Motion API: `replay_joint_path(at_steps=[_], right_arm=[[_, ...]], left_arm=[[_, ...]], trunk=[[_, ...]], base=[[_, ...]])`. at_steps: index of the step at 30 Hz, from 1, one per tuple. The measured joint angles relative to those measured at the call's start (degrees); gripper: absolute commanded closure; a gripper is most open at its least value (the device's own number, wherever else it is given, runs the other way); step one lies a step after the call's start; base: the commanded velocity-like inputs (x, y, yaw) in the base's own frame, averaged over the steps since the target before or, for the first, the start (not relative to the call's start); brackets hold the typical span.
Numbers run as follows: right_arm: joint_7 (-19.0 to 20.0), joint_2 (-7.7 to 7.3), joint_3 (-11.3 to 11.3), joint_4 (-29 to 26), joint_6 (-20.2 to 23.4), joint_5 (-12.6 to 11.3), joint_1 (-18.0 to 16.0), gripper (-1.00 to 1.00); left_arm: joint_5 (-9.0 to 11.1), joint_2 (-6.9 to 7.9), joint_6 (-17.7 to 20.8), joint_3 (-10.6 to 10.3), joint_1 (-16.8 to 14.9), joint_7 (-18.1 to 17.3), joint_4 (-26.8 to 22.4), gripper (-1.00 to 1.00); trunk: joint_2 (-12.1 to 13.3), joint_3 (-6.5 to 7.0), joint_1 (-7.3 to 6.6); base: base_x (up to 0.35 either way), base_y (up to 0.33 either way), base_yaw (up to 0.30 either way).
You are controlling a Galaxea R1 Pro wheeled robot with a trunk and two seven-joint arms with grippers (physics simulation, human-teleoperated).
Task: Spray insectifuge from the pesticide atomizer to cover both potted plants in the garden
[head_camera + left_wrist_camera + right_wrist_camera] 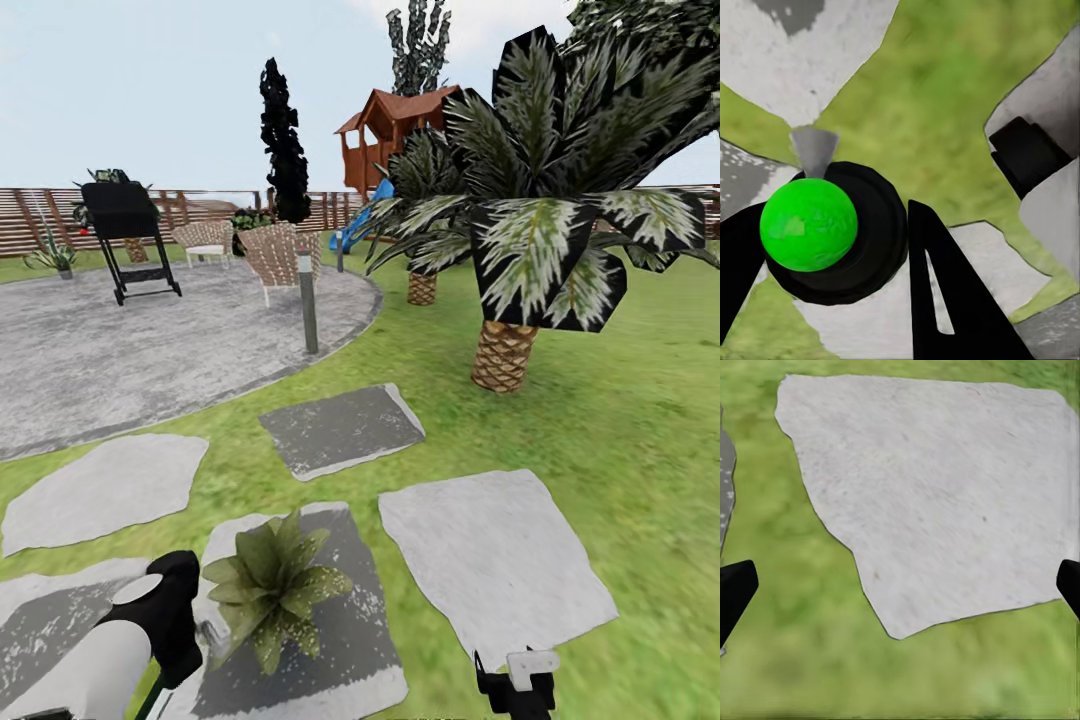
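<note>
- Lawn (620, 400) fills most of the head view, with a round grey paved patio (150, 350) in the upper left and grey stepping slabs (495, 560) across the lower half.
- One potted plant (272, 585), a low rosette of speckled green leaves, sits on a darker slab (340, 640) at lower centre-left of the frame.
- The left arm (110, 650), white with a black wrist, comes in at the lower left corner, its end just beside the plant's leaves.
- The right gripper (515, 680) shows at the bottom edge, right of centre, over grass beside the large pale slab.
- A big palm (540, 230) with a scaly brown trunk stands at right of centre; a second palm trunk (421, 288) is behind it.
- On the patio stand a black grill (128, 240), wicker chairs (280, 250) and a short post lamp (308, 300); a brown slatted fence (40, 220) and a wooden playhouse (395, 130) lie beyond.
- In the left wrist view the left gripper (844, 255) has its black fingers (945, 300) either side of the pesticide atomizer (808, 223), a bright green ball on a black round body with a grey nozzle at upper left; the fingers look clamped on it, over grass and slabs.
- In the right wrist view the fingertips (733, 592) show at the far left and right edges, spread wide with nothing between them, above a pale slab and grass.
</note>
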Motion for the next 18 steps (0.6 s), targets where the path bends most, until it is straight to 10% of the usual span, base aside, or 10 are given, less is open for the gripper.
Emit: replay_joint_path(at_steps=[18], right_arm=[[-0.01, 0.01, 0.05, 0.1, 0.05, 0.05, -0.04, -1.0]], left_arm=[[1.83, -1.05, -5.38, -0.12, -3.0, -3.51, 0.75, 1.0]], trunk=[[0.0, 0.0, 0.0]], base=[[0.0, 0.002, -0.014]])
